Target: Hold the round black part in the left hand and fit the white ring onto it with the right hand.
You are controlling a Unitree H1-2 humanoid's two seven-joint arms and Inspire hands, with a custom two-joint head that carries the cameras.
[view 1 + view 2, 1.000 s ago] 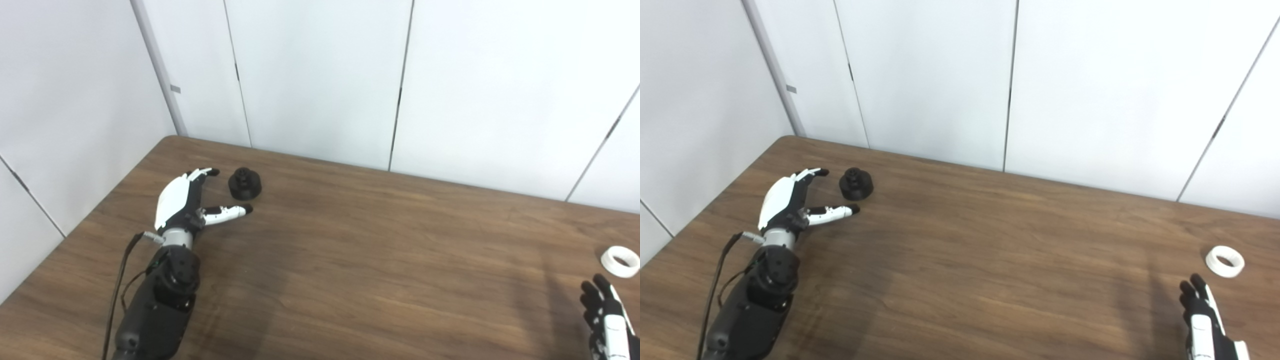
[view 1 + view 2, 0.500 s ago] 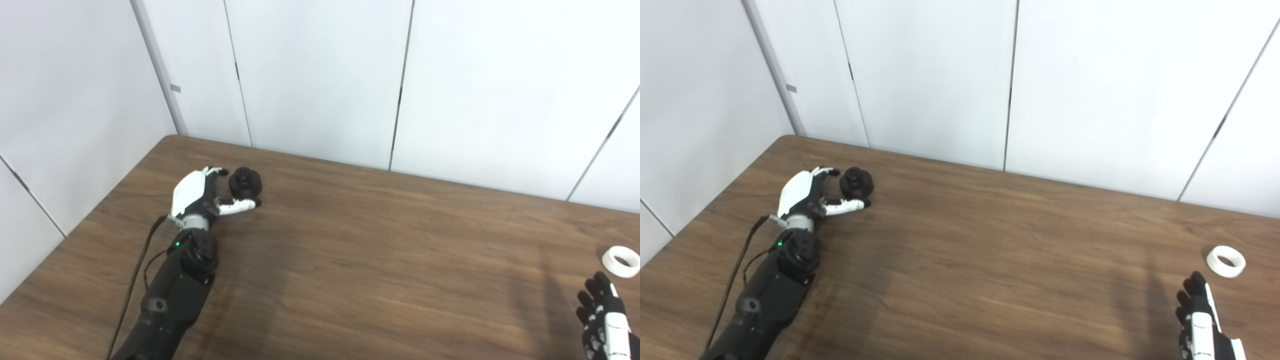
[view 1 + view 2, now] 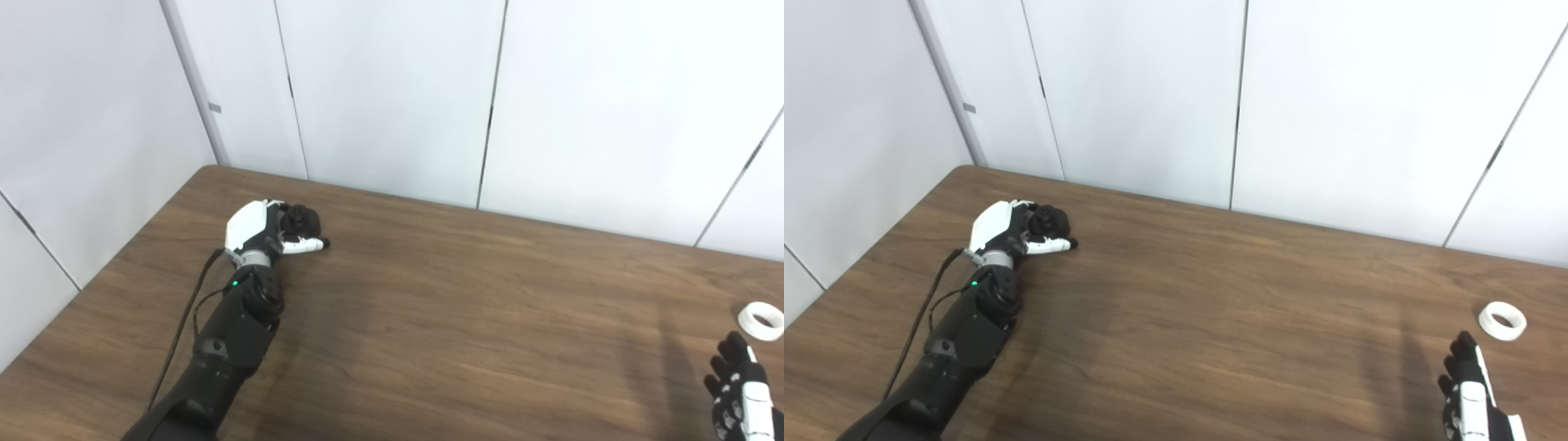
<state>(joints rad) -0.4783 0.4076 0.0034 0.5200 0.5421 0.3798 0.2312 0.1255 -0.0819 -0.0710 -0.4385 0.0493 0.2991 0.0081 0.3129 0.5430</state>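
The round black part [image 3: 302, 220] stands on the wooden table [image 3: 465, 306] at the far left. My left hand [image 3: 260, 225] is right against it. Its fingers [image 3: 274, 205] reach round the part's far side and its thumb [image 3: 304, 245] lies stretched along the near side, not pressed in, so the hand still looks open. The white ring [image 3: 1502, 320] lies flat near the table's right edge. My right hand [image 3: 1469, 395] hovers at the bottom right, just short of the ring, fingers spread, holding nothing.
White wall panels [image 3: 392, 92] close off the table's back and left sides. A black cable [image 3: 184, 324] runs along my left forearm.
My left hand has slid forward and to the right until the black part sits between its fingers and thumb. My right hand has barely moved. The ring has stayed where it was.
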